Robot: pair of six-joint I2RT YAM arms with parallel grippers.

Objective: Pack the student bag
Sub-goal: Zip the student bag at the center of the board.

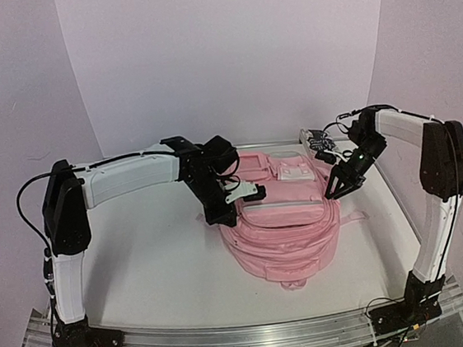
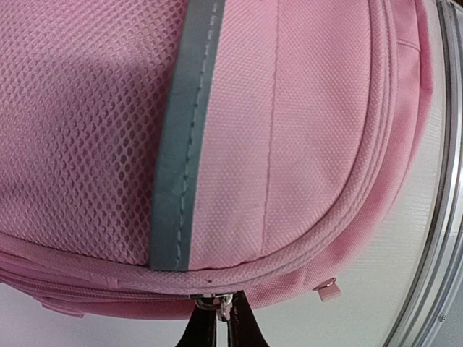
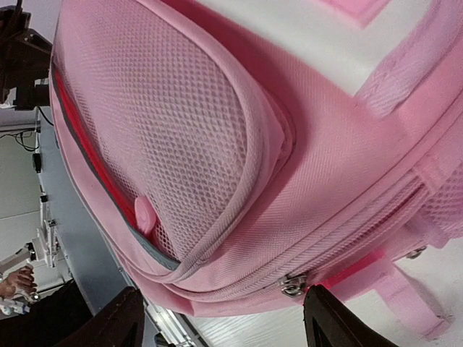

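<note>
The student bag (image 1: 288, 234), a soft pink backpack, lies flat in the middle of the table. My left gripper (image 1: 223, 214) is at its left edge. In the left wrist view its dark fingers (image 2: 223, 314) are shut on a small metal zip pull (image 2: 217, 302) at the bag's seam, below a grey reflective strip (image 2: 184, 137). My right gripper (image 1: 338, 185) hovers at the bag's upper right corner. It is open (image 3: 226, 325), one finger on each side of the bag's edge. A second metal zip slider (image 3: 291, 286) sits just inside its right finger (image 3: 329, 322), untouched.
A small white tray holding dark patterned items (image 1: 317, 139) stands behind the bag at the back right. An aluminium rail (image 1: 249, 337) runs along the near table edge. White backdrop walls close in the back and both sides.
</note>
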